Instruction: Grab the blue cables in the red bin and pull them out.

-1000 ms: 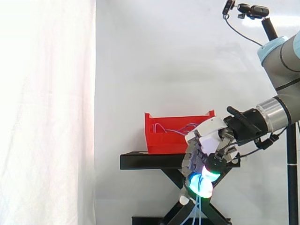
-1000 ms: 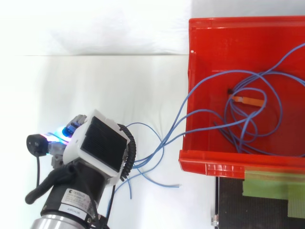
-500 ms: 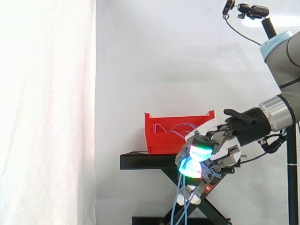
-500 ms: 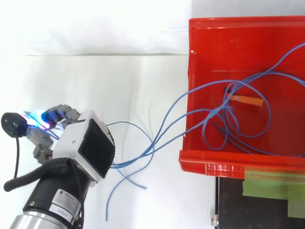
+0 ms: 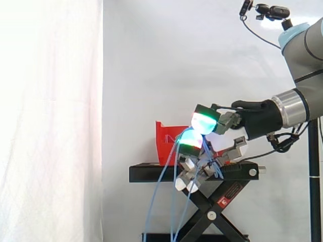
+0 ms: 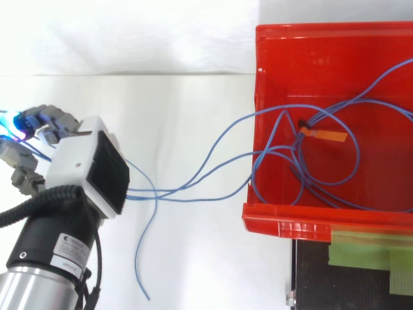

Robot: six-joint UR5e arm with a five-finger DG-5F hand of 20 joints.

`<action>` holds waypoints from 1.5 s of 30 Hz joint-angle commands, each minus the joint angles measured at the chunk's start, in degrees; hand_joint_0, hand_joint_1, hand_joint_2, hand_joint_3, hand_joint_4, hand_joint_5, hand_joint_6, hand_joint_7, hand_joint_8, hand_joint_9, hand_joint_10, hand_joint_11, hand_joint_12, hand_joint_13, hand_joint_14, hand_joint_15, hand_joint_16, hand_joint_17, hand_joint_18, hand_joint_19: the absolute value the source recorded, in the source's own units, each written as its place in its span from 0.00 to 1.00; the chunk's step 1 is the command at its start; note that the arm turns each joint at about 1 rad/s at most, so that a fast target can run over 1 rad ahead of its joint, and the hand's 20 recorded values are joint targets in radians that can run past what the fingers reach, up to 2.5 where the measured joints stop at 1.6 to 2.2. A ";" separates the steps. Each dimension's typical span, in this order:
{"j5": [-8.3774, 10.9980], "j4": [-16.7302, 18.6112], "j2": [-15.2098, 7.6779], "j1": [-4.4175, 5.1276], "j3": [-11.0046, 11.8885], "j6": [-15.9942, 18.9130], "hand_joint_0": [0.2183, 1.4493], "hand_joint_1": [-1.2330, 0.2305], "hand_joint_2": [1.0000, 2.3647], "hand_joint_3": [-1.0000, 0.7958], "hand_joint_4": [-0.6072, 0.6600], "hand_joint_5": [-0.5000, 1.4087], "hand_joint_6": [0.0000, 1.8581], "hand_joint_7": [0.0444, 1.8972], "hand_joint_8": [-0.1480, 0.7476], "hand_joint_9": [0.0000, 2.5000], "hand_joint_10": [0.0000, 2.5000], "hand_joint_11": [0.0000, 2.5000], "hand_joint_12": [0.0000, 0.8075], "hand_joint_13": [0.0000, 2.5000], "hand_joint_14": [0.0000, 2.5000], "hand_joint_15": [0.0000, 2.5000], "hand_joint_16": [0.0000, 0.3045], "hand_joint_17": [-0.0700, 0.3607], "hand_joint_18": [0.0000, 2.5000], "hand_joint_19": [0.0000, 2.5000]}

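Note:
The red bin [image 6: 284, 219] stands at the right in the top view, and on the black stand [image 5: 151, 174] in the side view. Blue cables [image 6: 193, 177] run from a loose loop inside the bin over its left wall, slack across the white surface, and under my hand [image 6: 84, 168]. The hand is well left of the bin, its fingers curled round the cables. From the side, the hand [image 5: 227, 121] sits at the height of the bin's rim, its green-glowing fingertips [image 5: 204, 120] pointing left. The cables' free ends [image 5: 151, 201] hang from it towards the floor.
An orange tag [image 6: 322, 134] lies among the cables in the bin. Green tape [image 6: 368, 248] marks the stand below the bin's front edge. A white curtain hangs behind. A small camera [image 5: 272, 10] sits above the arm.
My hand has risen from below the stand's top to the bin's rim height and moved further from the bin. More cable is drawn out, and the loop in the bin has tightened.

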 commanded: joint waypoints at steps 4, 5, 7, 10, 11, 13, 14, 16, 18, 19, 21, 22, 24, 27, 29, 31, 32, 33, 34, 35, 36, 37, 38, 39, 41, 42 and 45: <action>-1.69 1.12 -0.06 -0.48 0.27 -7.49 0.56 0.27 0.00 0.00 0.47 0.78 0.19 0.41 0.46 0.39 0.01 0.32 0.42 0.31 0.01 0.18 0.15 0.40 0.23 0.17; -1.78 1.30 0.03 -0.57 0.18 -7.49 0.56 0.27 0.00 0.00 0.47 0.78 0.19 0.42 0.46 0.39 0.01 0.32 0.42 0.33 0.01 0.20 0.15 0.40 0.23 0.17; -1.87 1.30 -0.06 -0.74 0.27 -7.57 0.56 0.27 0.00 0.00 0.48 0.78 0.19 0.41 0.46 0.39 0.01 0.32 0.43 0.36 0.01 0.25 0.15 0.39 0.25 0.18; -1.87 1.30 -0.06 -0.74 0.27 -7.66 0.56 0.27 0.00 0.00 0.48 0.77 0.19 0.42 0.46 0.39 0.01 0.32 0.43 0.41 0.01 0.34 0.15 0.39 0.28 0.22; -1.87 1.30 -0.06 -0.74 0.27 -7.66 0.56 0.27 0.00 0.00 0.48 0.77 0.19 0.42 0.46 0.39 0.01 0.32 0.43 0.45 0.01 0.40 0.15 0.39 0.31 0.24; -1.87 1.30 -0.06 -0.74 0.27 -7.66 0.56 0.27 0.00 0.00 0.48 0.77 0.19 0.42 0.46 0.38 0.01 0.33 0.41 0.48 0.01 0.48 0.14 0.39 0.32 0.28; -1.87 1.30 -0.06 -0.74 0.18 -7.66 0.56 0.27 0.00 0.00 0.48 0.77 0.19 0.42 0.46 0.38 0.01 0.33 0.40 0.50 0.01 0.53 0.14 0.39 0.33 0.30; -1.87 1.30 -0.06 -0.83 0.27 -7.66 0.56 0.27 0.00 0.00 0.48 0.77 0.20 0.41 0.46 0.38 0.01 0.33 0.38 0.53 0.00 0.62 0.14 0.39 0.36 0.34; -1.87 1.30 -0.06 -0.83 0.18 -7.66 0.56 0.27 0.00 0.00 0.49 0.77 0.20 0.41 0.47 0.38 0.01 0.33 0.37 0.56 0.00 0.66 0.14 0.39 0.38 0.37; -1.87 1.30 -0.06 -0.92 0.18 -7.66 0.57 0.27 0.00 0.00 0.49 0.77 0.19 0.41 0.47 0.38 0.01 0.33 0.37 0.55 0.08 0.65 0.14 0.38 0.39 0.40; -1.87 1.30 0.03 -1.01 0.18 -7.66 0.57 0.27 0.00 0.00 0.49 0.77 0.19 0.41 0.47 0.38 0.01 0.33 0.37 0.50 0.33 0.59 0.14 0.38 0.43 0.45; -1.95 1.30 0.03 -1.01 0.18 -7.66 0.57 0.27 0.00 0.00 0.49 0.78 0.19 0.41 0.47 0.38 0.01 0.33 0.37 0.49 0.41 0.57 0.14 0.38 0.43 0.48; -2.13 1.30 -0.06 -1.10 0.18 -7.75 0.57 0.27 0.00 0.00 0.49 0.78 0.19 0.41 0.47 0.38 0.01 0.33 0.38 0.47 0.55 0.51 0.13 0.38 0.44 0.50; -2.75 1.47 0.03 -1.10 0.27 -9.42 0.57 0.27 0.00 0.00 0.49 0.78 0.19 0.42 0.47 0.38 0.01 0.33 0.37 0.46 0.64 0.50 0.13 0.37 0.45 0.53; -2.92 1.56 -0.06 -1.10 0.18 -10.03 0.57 0.27 0.00 0.00 0.49 0.77 0.19 0.42 0.47 0.38 0.01 0.33 0.37 0.42 0.82 0.47 0.12 0.36 0.48 0.57; -3.71 2.97 0.03 -0.92 0.27 -14.16 0.57 0.27 0.00 0.00 0.47 0.77 0.19 0.42 0.47 0.38 0.01 0.33 0.37 0.42 0.82 0.48 0.12 0.36 0.48 0.58; -4.33 4.37 0.03 -1.01 0.27 -17.42 0.56 0.27 0.00 0.00 0.48 0.77 0.19 0.41 0.47 0.38 0.01 0.33 0.38 0.42 0.83 0.47 0.12 0.36 0.48 0.58; -4.59 4.99 0.03 -1.01 0.27 -18.56 0.56 0.27 0.00 0.00 0.48 0.77 0.20 0.41 0.47 0.38 0.01 0.33 0.37 0.42 0.83 0.47 0.13 0.36 0.48 0.58; -4.94 5.60 -0.06 -1.01 0.27 -19.53 0.55 0.27 0.00 0.00 0.48 0.77 0.19 0.41 0.47 0.38 0.01 0.34 0.36 0.42 0.83 0.47 0.12 0.36 0.48 0.58; -6.26 7.19 0.03 -1.10 0.36 -21.72 0.55 0.27 0.00 0.00 0.47 0.77 0.19 0.41 0.47 0.38 0.01 0.33 0.36 0.42 0.83 0.47 0.12 0.36 0.48 0.58; -6.70 7.54 0.03 -1.10 0.36 -22.16 0.54 0.27 0.00 0.00 0.47 0.77 0.19 0.41 0.47 0.38 0.01 0.34 0.36 0.42 0.84 0.47 0.12 0.36 0.48 0.59; -7.05 7.71 0.03 -1.10 0.36 -22.43 0.54 0.27 0.00 0.00 0.48 0.77 0.19 0.41 0.47 0.38 0.01 0.34 0.37 0.41 0.87 0.46 0.12 0.36 0.48 0.59; -7.49 8.15 0.03 -1.10 0.36 -22.43 0.54 0.27 0.00 0.00 0.47 0.77 0.19 0.41 0.46 0.38 0.01 0.33 0.37 0.41 0.88 0.46 0.12 0.36 0.48 0.59; -7.67 8.24 0.03 -1.10 0.36 -22.43 0.53 0.27 0.00 0.00 0.48 0.77 0.19 0.41 0.46 0.38 0.01 0.33 0.36 0.41 0.88 0.46 0.12 0.36 0.48 0.58; -7.67 8.24 0.03 -1.10 0.36 -22.43 0.53 0.27 0.00 0.00 0.48 0.76 0.19 0.41 0.46 0.38 0.01 0.34 0.36 0.40 0.89 0.46 0.13 0.36 0.47 0.57; -7.67 8.24 0.03 -1.10 0.36 -22.51 0.52 0.27 0.00 0.00 0.48 0.76 0.19 0.41 0.46 0.38 0.01 0.34 0.37 0.40 0.89 0.47 0.13 0.37 0.47 0.57; -7.75 8.42 0.03 -1.01 0.62 -23.04 0.52 0.27 0.00 0.00 0.48 0.76 0.20 0.41 0.46 0.38 0.01 0.34 0.37 0.40 0.90 0.46 0.13 0.37 0.47 0.57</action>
